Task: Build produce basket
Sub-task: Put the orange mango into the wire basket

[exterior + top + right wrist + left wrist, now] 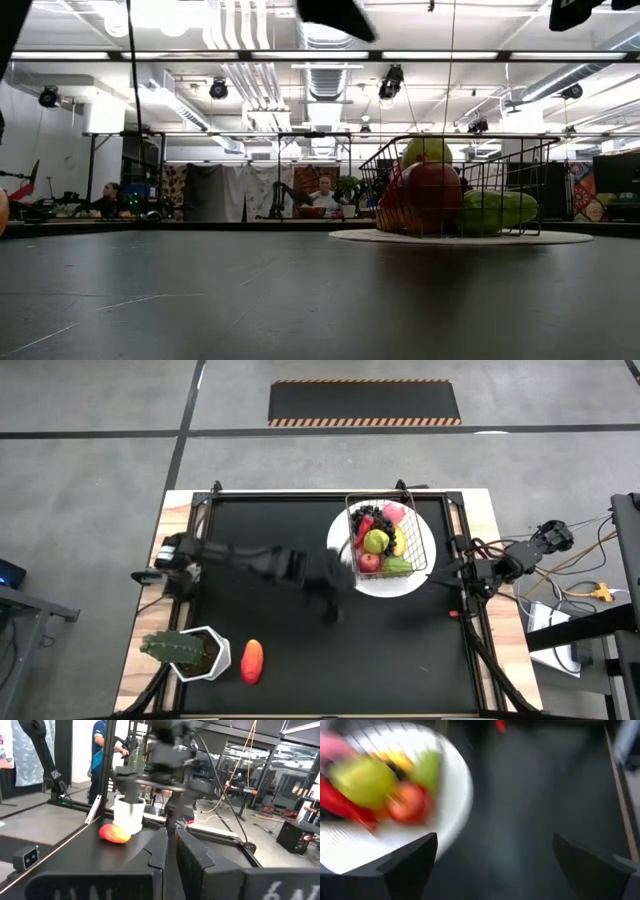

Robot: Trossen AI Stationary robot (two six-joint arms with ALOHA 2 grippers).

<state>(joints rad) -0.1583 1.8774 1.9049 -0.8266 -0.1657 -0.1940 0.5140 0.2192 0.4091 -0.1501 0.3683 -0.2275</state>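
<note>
Black table [300, 650] with white plate [425, 575], potted cactus [190, 652], lone mango [252, 661].

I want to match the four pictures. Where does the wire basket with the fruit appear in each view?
High view: the basket sits on the white plate, right of centre, near the far edge.
Low view: the basket stands right of centre on the plate.
Left wrist view: blurred fruit on the plate shows at upper left; the mesh is faintly discernible.
Right wrist view: not in it.
Shared landmark: the white plate.
</note>
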